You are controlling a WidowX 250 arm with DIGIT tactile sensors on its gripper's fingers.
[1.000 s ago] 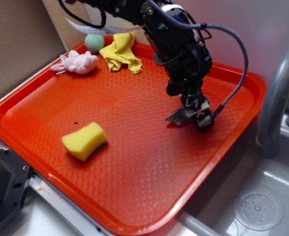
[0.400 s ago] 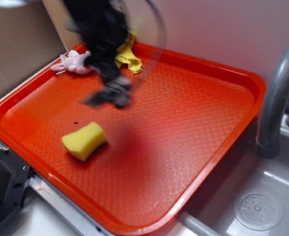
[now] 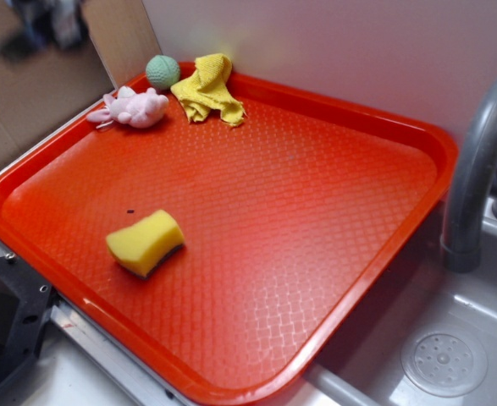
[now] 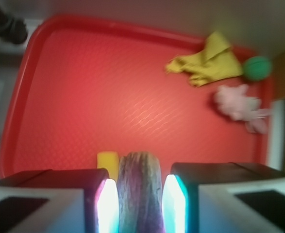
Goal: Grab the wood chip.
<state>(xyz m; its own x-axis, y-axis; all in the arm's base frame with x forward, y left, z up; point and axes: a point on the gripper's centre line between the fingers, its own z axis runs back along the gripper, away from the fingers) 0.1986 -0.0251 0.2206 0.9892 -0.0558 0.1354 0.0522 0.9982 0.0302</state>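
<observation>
Clamps the wood chip (image 4: 141, 189) between the two lit pads (image 4: 107, 206) of the gripper (image 4: 141, 206), jaws closed onto its flanks with no gap showing on either side. Holds it lengthwise along the fingers, its rounded, streaky end poking forward past the tips. Probably pinches across the width so that the flat pads get the most wood to bear on.

Hangs well above the tray (image 3: 434, 144). Looks down in the wrist view on nearly the whole red surface. Shows in the exterior view only as a dark blur beyond the far left corner, too smeared to read.

Shows no chip lying anywhere on the tray, so the grab itself looks made and the task close to done.

Leaves the yellow sponge (image 3: 145, 242) by itself near the left edge, toward the front corner and well apart from the other things. Hard to mistake for the chip, being thicker and brighter.

Has the yellow cloth (image 3: 207, 89), the pink plush toy (image 3: 132, 107) and the green ball (image 3: 162, 72) bunched at the far left corner. Cloth and toy on the surface just inside the rim; ball right at the rim, on it or behind it, cannot tell which. Looks like clutter set aside to keep the middle free.

Borders a faucet (image 3: 477, 161) and sink (image 3: 443, 364) past the right edge.

Could let a fairly broad, round-ended chip pivot or slip under a light pinch, so calls for firm, steady jaws.
</observation>
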